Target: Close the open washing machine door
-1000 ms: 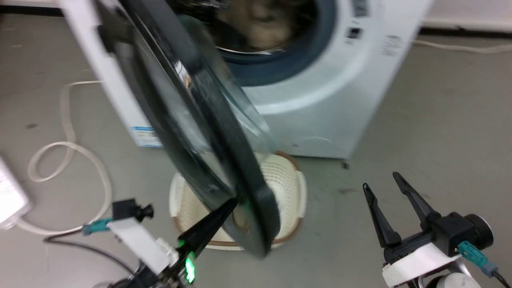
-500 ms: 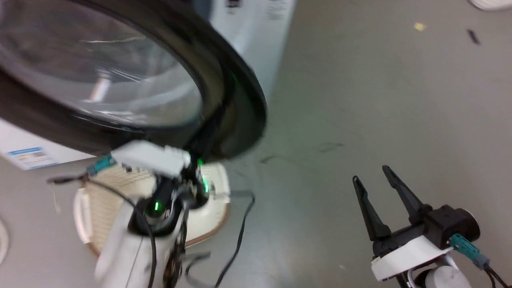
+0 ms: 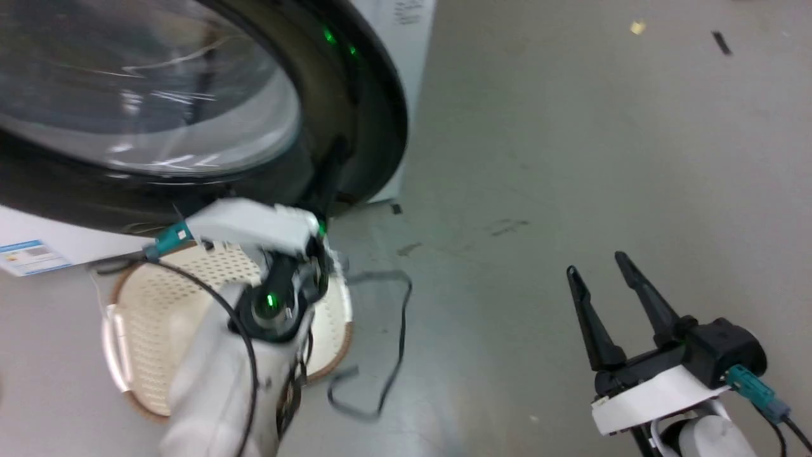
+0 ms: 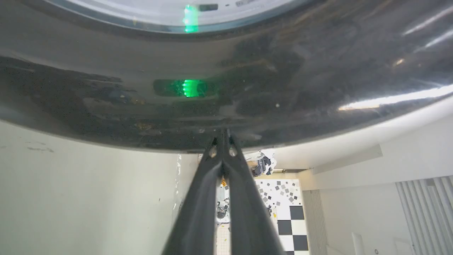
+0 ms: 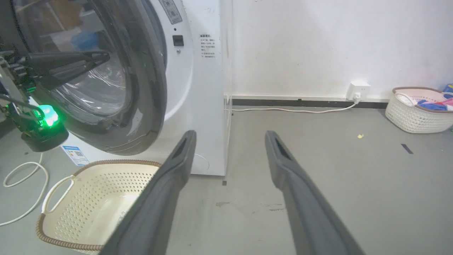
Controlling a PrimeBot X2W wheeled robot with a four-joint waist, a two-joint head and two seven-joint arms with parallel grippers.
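- A cream perforated basket (image 5: 88,198) with a brown rim stands on the floor just in front of the washing machine (image 5: 201,88), below the lower rim of the door. Nothing shows inside it.
- A second basket (image 5: 417,113), far right against the wall, holds blue, white and pink laundry.
- The washing machine door (image 5: 141,88) hangs on the left of the machine's front. Its free right edge is close to the white panel; whether it is latched cannot be told.
- The left gripper (image 4: 223,136) has its fingers pressed together with nothing between them. Their tips touch the door's glossy black rim, low on its outer face.
- The left forearm reaches over the near right part of the cream basket.
- The right gripper (image 3: 596,263) is spread and empty, over bare grey floor well to the right of the machine.
- A blue label sticker (image 3: 28,254) sits low on the machine's left side.
- A loose dark strap (image 3: 396,330) loops on the floor just right of the cream basket.
- A white cable (image 5: 21,177) coils on the floor at far left.
- Another white lead runs along the wall to a socket (image 5: 357,90).
- A yellow scrap (image 5: 360,136) and a black tape mark (image 5: 407,148) lie on the floor, far right.
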